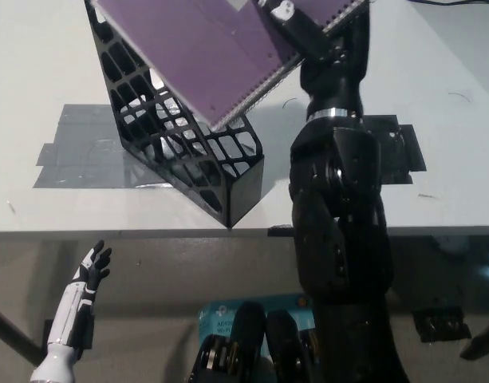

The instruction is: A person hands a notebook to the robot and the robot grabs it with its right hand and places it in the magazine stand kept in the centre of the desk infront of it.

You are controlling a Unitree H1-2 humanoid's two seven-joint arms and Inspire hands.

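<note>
A purple spiral-bound notebook (204,56) is held tilted above the black lattice magazine stand (180,152), its lower edge near the stand's open top. My black right hand (304,28) is shut on the notebook's right part near the wire spine, at the picture's top. The black right arm rises from the bottom right across the desk edge. My white left hand (91,270) hangs below the desk edge at the lower left, fingers apart, holding nothing.
The stand sits on grey tape patches (80,152) on the white desk (37,72). A black tape patch (404,148) lies to the right of the arm. The desk's front edge runs across the picture's middle.
</note>
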